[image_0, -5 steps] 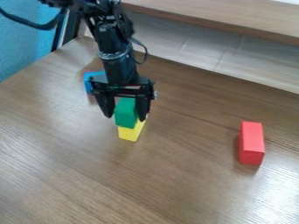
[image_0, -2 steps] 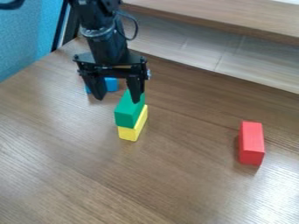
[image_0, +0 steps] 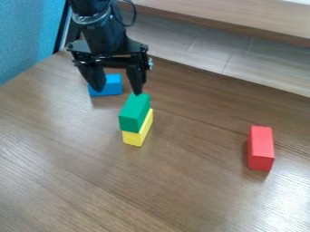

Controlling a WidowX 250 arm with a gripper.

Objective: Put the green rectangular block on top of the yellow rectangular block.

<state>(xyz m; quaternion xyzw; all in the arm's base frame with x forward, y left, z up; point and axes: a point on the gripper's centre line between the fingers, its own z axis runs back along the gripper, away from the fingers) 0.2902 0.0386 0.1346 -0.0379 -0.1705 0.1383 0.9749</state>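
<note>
The black robot hand [image_0: 118, 92] is open and holds nothing. The long green box-shaped block [image_0: 133, 113] sits on the long yellow box-shaped block [image_0: 133, 138] on the brown wood-look counter [image_0: 200, 195]. From the hand, the green block points toward the camera. Its far end is near one fingertip, so the hand should probably back away without bumping it.

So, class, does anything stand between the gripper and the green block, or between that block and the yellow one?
Nothing visible does. The green block already rests on the yellow block, and the open gripper hangs close by. The blue block lies farther back, out of the way.
</note>
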